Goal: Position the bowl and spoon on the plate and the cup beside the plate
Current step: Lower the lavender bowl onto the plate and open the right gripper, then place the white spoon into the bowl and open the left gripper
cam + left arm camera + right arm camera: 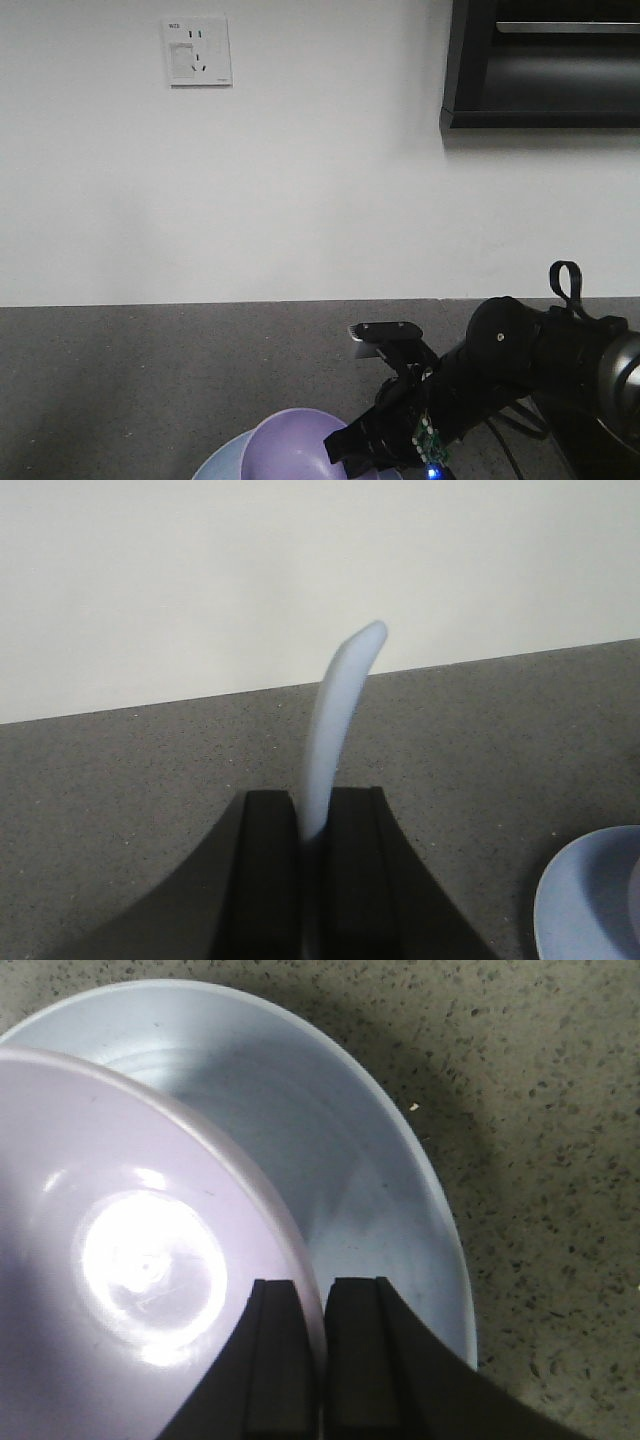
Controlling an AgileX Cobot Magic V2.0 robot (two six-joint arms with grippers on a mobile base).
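My right gripper [322, 1305] is shut on the rim of the lavender bowl [130, 1260], one finger inside it and one outside. The bowl hangs tilted over the pale blue plate [360, 1170], which lies on the speckled counter. The front view shows the bowl [295, 445] and a sliver of plate [222, 460] at the bottom edge, with the right arm reaching in from the right. My left gripper [312, 810] is shut on the pale blue spoon [335, 720], which sticks up from between the black fingers. The plate's edge [590, 900] shows at lower right there. The cup is out of view.
A dark grey speckled counter [150, 380] runs back to a white wall with a socket plate [197, 50]. A black shelf unit [545, 65] hangs at upper right. Cables trail beside the right arm [520, 425].
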